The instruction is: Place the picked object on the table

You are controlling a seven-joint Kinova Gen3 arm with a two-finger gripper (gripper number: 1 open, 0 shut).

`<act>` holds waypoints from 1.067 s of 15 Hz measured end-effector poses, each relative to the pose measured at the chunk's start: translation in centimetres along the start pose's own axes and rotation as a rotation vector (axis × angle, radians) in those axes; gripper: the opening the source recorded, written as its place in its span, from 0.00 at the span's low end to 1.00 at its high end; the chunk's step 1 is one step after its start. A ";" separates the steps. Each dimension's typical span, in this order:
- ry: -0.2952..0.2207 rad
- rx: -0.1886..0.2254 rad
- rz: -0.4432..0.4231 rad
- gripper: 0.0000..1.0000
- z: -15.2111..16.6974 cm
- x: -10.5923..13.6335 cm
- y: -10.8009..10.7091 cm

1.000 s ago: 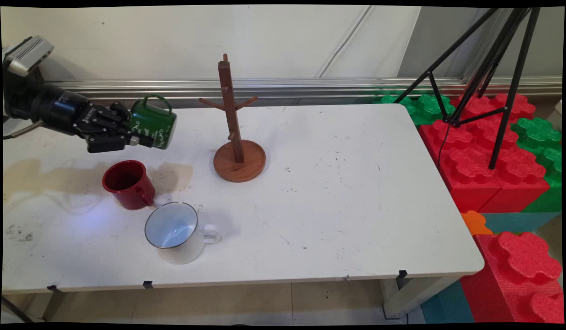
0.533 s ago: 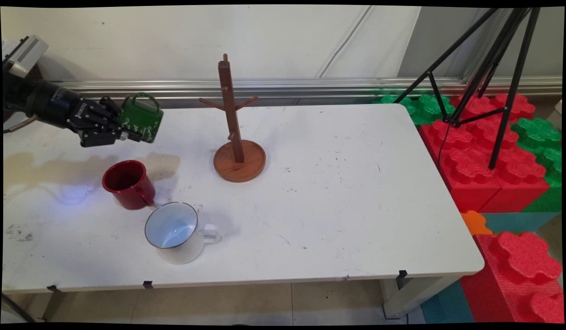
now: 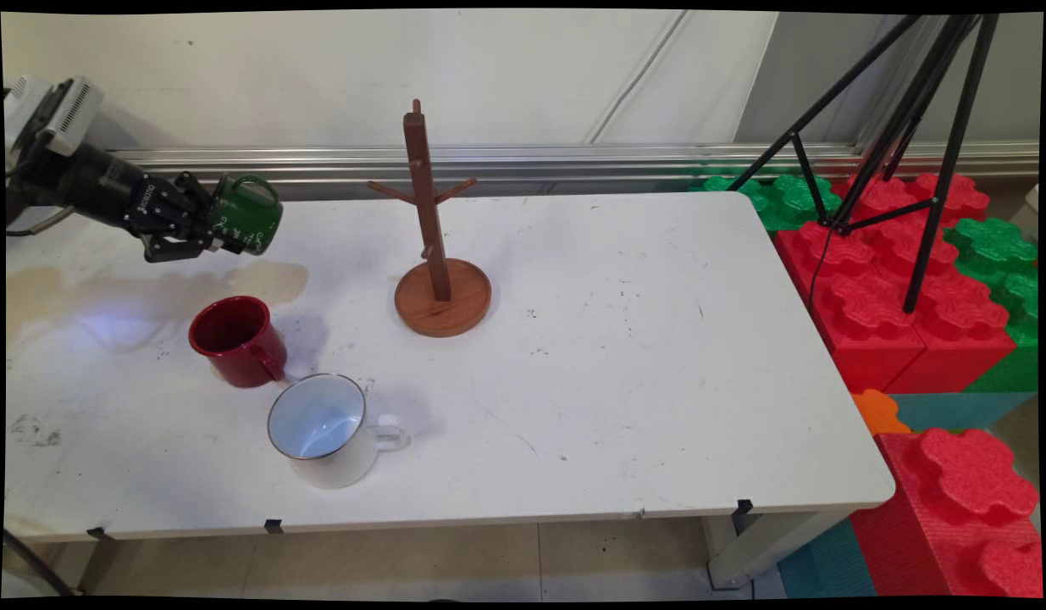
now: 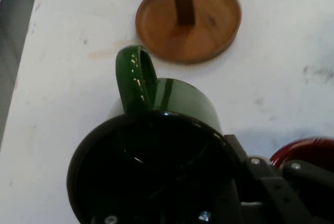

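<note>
Gripper (image 3: 222, 241), lettered ROBOTIQ, clamps green mug (image 3: 247, 225) by its rim above table (image 3: 624, 356), handle up, white script on mug unreadable, red mug (image 3: 237, 340) nearby.

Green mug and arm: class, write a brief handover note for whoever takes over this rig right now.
End effector: shut on the green mug, held in the air on its side, handle up, over the table's far left.
Mug tree: upright to its right, pegs bare.
Red mug and white mug: standing on the table nearer the camera, below the end effector.
</note>
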State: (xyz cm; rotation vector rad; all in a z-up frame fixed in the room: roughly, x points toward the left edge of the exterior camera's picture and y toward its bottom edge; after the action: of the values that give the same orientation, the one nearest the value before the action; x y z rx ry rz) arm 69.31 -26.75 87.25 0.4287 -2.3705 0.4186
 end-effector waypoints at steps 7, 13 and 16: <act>-0.113 0.019 0.083 0.00 0.4 -1.7 -1.8; -0.185 -0.001 0.136 0.00 1.7 -3.0 -2.1; -0.216 -0.012 0.153 0.00 2.7 -3.6 -2.1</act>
State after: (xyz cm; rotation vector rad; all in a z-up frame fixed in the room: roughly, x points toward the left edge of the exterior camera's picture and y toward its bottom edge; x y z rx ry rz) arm 71.15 -29.02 83.29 0.3005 -2.6254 0.4471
